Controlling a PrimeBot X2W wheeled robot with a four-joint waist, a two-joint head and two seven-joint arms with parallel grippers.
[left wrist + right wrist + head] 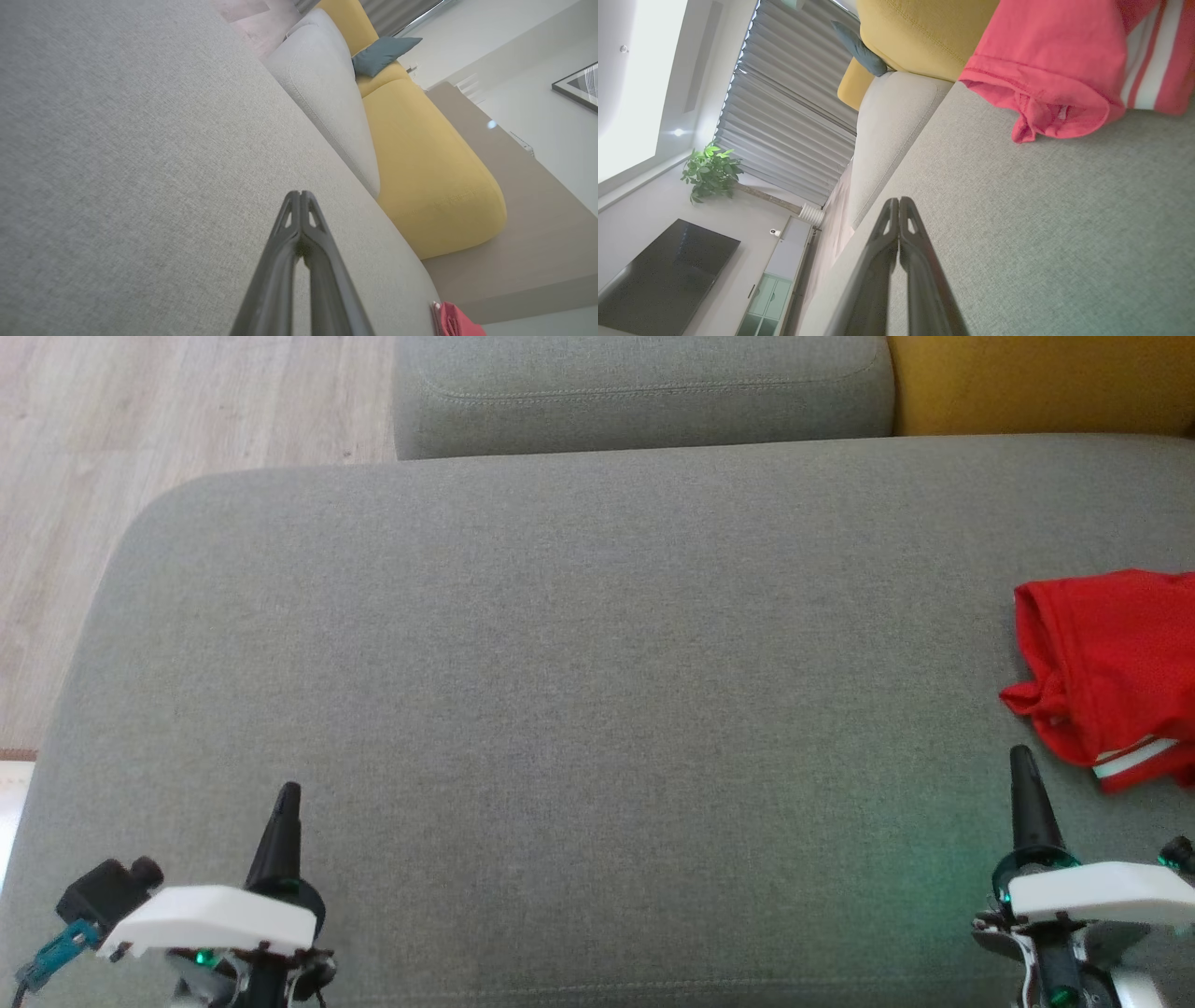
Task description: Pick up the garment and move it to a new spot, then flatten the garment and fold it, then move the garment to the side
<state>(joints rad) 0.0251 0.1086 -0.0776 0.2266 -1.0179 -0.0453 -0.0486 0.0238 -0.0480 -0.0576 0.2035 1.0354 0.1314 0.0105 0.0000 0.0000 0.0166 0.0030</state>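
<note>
One crumpled red fabric garment with white stripes (1111, 653) lies at the frame's right edge on the grey woven sofa cushion (560, 663) — left gripper (288, 791) and right gripper (1020, 753), lower corners, fingers clenched empty.

The garment (1111, 663) is bright red with a white striped band at one hem; the right wrist view renders it pinkish red with white and red stripes. The sofa seat (560, 663) is a plain heathered grey weave, and the back cushion (644, 392) matches it. Another cushion (1027, 383) is mustard yellow, and a pillow (383, 53) is teal. The floor (140, 448) is pale wood grain. The left tool (288, 798) and right tool (1022, 761) have black fingers, white housings and green lights. The plant (707, 170) is green, the screen (663, 275) black.
</note>
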